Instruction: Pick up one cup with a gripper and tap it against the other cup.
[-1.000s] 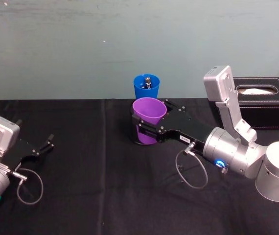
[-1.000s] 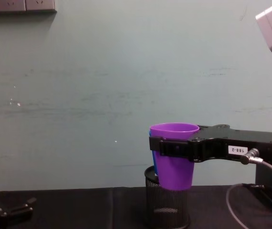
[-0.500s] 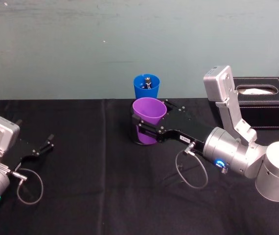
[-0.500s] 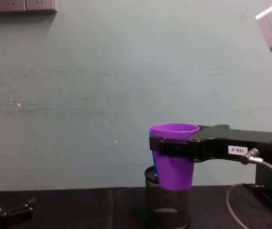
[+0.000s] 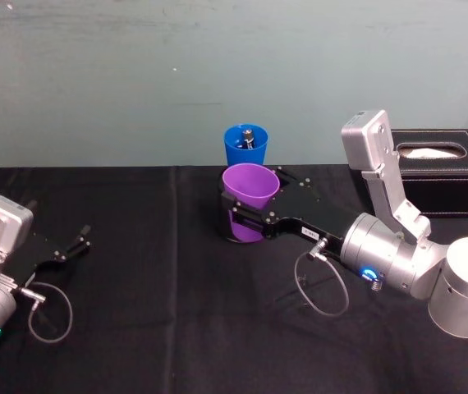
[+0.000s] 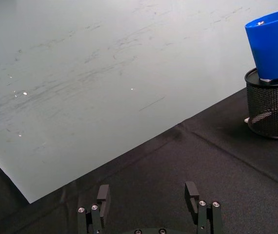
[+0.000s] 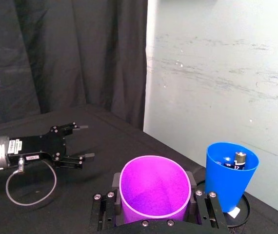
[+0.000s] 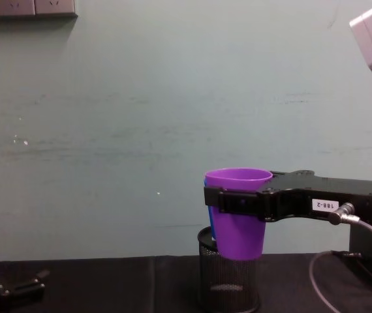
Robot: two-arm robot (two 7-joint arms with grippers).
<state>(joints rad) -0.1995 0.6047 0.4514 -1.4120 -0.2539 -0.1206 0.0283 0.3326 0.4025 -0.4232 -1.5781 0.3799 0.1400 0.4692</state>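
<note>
- Head view: the right gripper [image 5: 245, 217] is clamped on the purple cup [image 5: 250, 195] and holds it upright, off the black table [image 5: 152, 320], a little in from the middle of the back edge.
- The blue cup [image 5: 245, 149] stands just behind the purple cup, nearer the back edge, with a battery [image 5: 248, 135] inside it. Whether the two cups touch cannot be told.
- A black tissue box [image 5: 443, 171] sits at the table's back right corner.
- The left gripper [image 5: 68, 247] lies low near the left edge, well apart from both cups, its fingers spread with nothing between them.
- Left wrist view: the left gripper [image 6: 148, 199] shows its fingers [image 6: 103, 194] parted over bare cloth. Farther off, the blue cup [image 6: 273, 46] stands upright on a black mesh holder [image 6: 270, 111].
- Right wrist view: the right gripper [image 7: 154, 207] has a jaw on either side of the purple cup [image 7: 153, 187]. The blue cup [image 7: 230, 178] is just beside it on the mesh holder [image 7: 242, 215].
- Chest view: the purple cup [image 8: 237, 228] hangs in the right gripper [image 8: 238, 202] in front of the mesh holder [image 8: 228, 283], its base above the table. A sliver of the blue cup [image 8: 207, 215] shows behind it.
- A white label [image 8: 323, 205] is on the gripper's side.
</note>
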